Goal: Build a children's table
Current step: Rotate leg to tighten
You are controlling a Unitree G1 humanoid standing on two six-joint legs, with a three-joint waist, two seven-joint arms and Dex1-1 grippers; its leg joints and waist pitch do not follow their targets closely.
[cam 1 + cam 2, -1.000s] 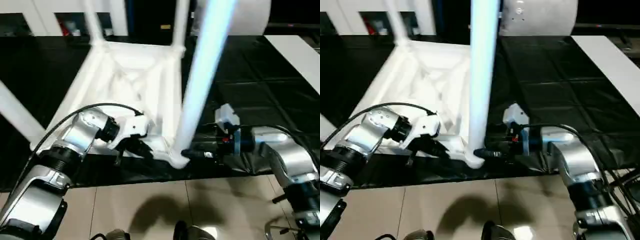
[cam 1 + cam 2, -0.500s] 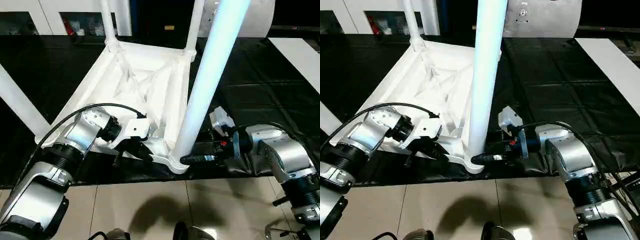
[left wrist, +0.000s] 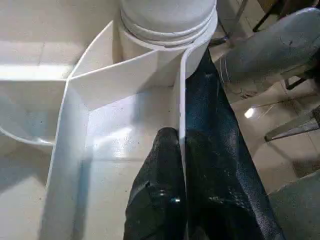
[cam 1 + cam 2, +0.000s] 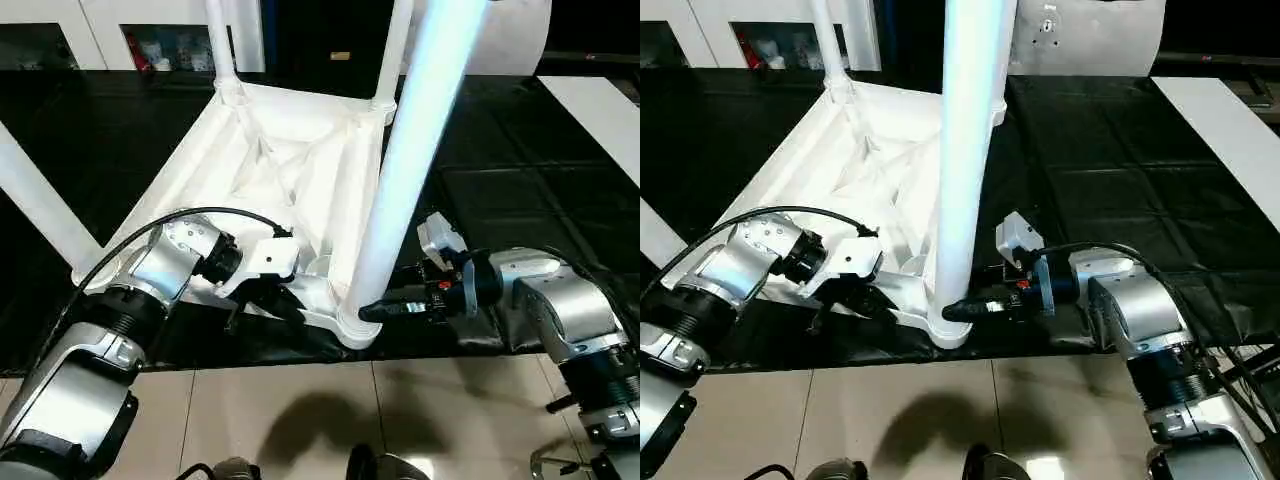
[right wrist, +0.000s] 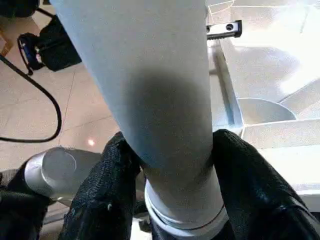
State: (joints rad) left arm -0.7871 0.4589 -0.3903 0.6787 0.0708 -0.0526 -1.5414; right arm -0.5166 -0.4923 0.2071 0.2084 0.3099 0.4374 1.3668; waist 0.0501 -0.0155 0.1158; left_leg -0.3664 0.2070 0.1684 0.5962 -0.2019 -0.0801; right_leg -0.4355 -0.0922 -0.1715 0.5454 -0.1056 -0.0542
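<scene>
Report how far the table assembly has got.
Done: the table top lies upside down on the black cloth with all four legs standing in its corner sockets.
In hand: the right gripper clasps the nearest leg just above its socket, while the left gripper pinches the top's edge rib.
Left: release and turn the table upright.

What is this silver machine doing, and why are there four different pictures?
It is a robot with two silver arms building a white plastic children's table, which lies upside down on a black sheet. Two pictures come from cameras in its head, looking down. The other two come from cameras on its wrists, so they look very close up. The right claw squeezes the bottom of a long round white leg standing in a corner. The left claw pinches the table's thin edge wall.
</scene>
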